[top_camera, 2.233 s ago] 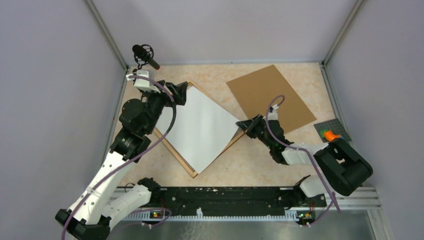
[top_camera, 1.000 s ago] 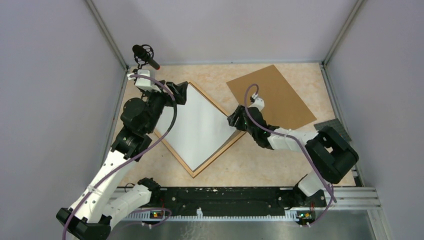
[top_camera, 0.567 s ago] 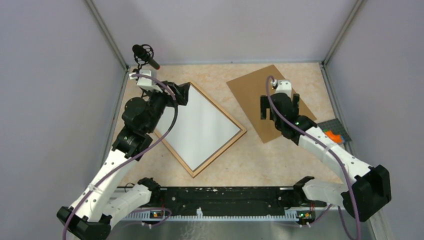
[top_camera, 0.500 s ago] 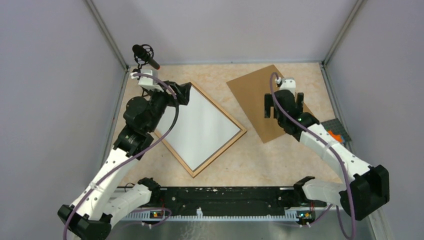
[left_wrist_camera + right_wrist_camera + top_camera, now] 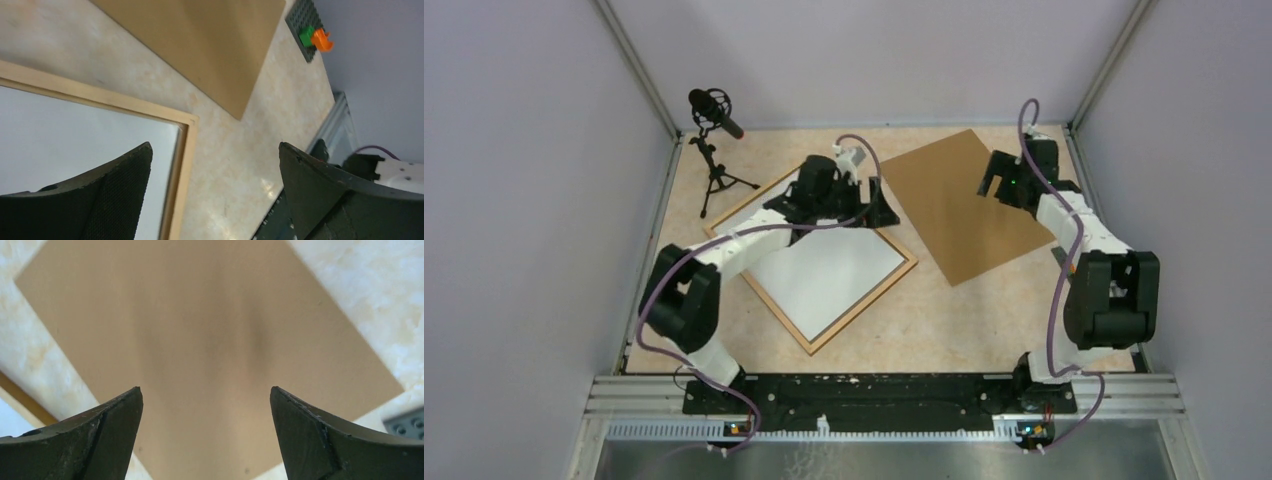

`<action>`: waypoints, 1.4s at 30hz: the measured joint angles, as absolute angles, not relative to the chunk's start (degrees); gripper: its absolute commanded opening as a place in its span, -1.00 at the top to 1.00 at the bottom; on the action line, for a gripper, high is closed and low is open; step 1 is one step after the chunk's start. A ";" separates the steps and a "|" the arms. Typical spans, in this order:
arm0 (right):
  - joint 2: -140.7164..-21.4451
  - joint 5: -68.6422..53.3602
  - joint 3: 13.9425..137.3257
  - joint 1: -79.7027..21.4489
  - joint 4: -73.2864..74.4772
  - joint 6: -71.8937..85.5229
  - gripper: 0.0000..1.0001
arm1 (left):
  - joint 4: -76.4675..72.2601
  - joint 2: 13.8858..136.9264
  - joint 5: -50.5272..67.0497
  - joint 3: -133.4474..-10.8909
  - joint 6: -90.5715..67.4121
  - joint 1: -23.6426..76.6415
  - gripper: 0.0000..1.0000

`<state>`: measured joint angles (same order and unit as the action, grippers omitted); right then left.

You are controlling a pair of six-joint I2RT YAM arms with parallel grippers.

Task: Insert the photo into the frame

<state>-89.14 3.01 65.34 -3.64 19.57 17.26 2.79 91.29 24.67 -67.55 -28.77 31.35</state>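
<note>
The frame [image 5: 861, 303], thin light wood, lies flat on the marbled beige surface [image 5: 924, 325]. It is turned like a diamond, with 1 corner pointing near, and its long sides seem to run from far left to near right. The photo [image 5: 824, 275] lies inside, plain white back up. The left gripper [image 5: 215, 150] hangs wide open and empty over the frame's far right side. The right gripper [image 5: 205, 390], equally wide and empty, hangs above the flat brown board [image 5: 959, 205] at the right.
</note>
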 measured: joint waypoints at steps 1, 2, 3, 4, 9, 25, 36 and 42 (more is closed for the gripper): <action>-90.26 1.32 65.76 -1.50 18.20 18.04 -0.90 | 2.63 93.95 27.11 -67.72 -30.81 31.94 -0.97; -91.09 -0.36 65.89 0.60 16.82 18.72 -0.91 | 2.39 96.47 29.36 -67.72 -33.39 32.86 -0.97; -92.01 -1.83 66.04 2.50 15.59 19.42 -0.91 | 1.87 98.50 30.94 -67.75 -35.51 34.02 -0.97; -92.86 -2.79 66.28 4.12 14.61 19.84 -0.92 | 1.26 100.16 31.86 -67.81 -37.36 35.35 -0.97; -100.82 -6.02 74.24 6.94 15.99 19.25 -0.96 | 4.03 110.41 29.43 -76.93 -46.76 45.10 -0.79; -113.73 -7.53 85.65 7.35 21.04 5.02 -0.97 | 22.24 123.66 -1.08 -95.53 -66.87 56.93 -0.95; -119.42 -2.74 86.37 8.80 22.20 3.88 -0.97 | 19.07 126.15 -11.64 -95.59 -69.04 58.17 -0.97; -119.70 -2.90 86.87 8.80 23.05 4.97 -0.97 | 13.58 126.98 -15.79 -94.96 -66.39 58.61 -0.97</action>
<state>-119.70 -2.90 86.87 8.80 23.05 4.97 13.58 126.98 -15.79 -94.96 -66.39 58.61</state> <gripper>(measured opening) 0.985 0.984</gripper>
